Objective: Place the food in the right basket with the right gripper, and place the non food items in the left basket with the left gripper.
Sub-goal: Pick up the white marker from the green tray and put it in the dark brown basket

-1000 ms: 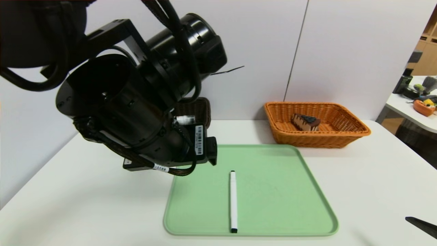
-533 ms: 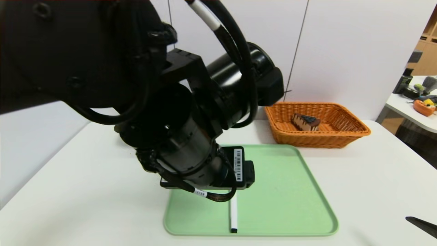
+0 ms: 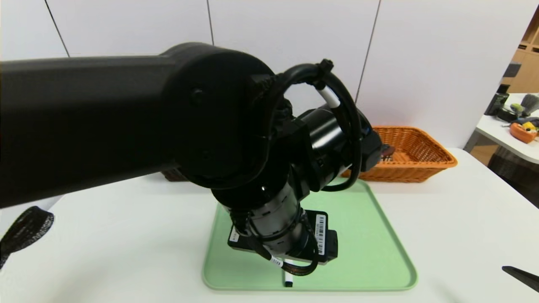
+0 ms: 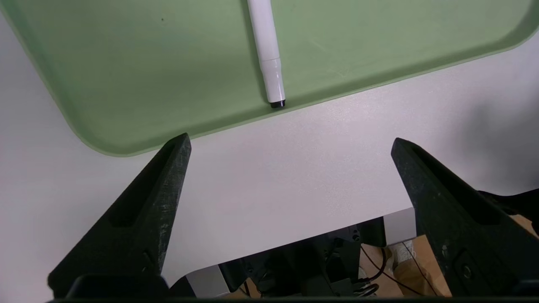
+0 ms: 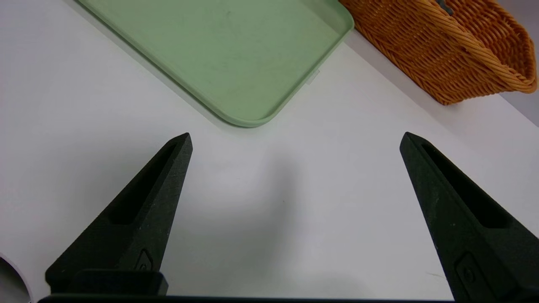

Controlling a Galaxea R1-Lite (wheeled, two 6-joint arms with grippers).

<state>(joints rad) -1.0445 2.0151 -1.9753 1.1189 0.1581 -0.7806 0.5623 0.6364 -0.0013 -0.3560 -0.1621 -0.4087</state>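
A: So, what was the biggest thing in the scene?

B: The white table (image 3: 454, 219). Everything stood on it. On the table lay the green tray (image 3: 370, 235), and I will place the rest by this tray.

A: And the left arm?

B: The left arm (image 3: 126, 122) was very large in the head view. It reached over the tray and covered much of its middle and far left part. The left gripper (image 4: 290, 145) hung over the near rim of the tray, pointing steeply down, its two fingers spread wide with nothing between them.

A: Where were the baskets?

B: The orange basket (image 3: 421, 160) stood behind the far right corner of the tray, apart from it. What lay inside it was mostly hidden by the arm. Of a dark basket (image 3: 174, 174) behind the far left corner, only a small piece showed under the arm.

A: And the right gripper?

B: The right gripper (image 5: 294, 141) was low over bare table beside the tray, on its right. Its fingers were also spread wide and empty.

A: And the pen?

B: The white pen (image 4: 267, 50) lay flat on the tray, its black tip touching the near rim, just beyond the fingertips of the left gripper. No finger touched it.
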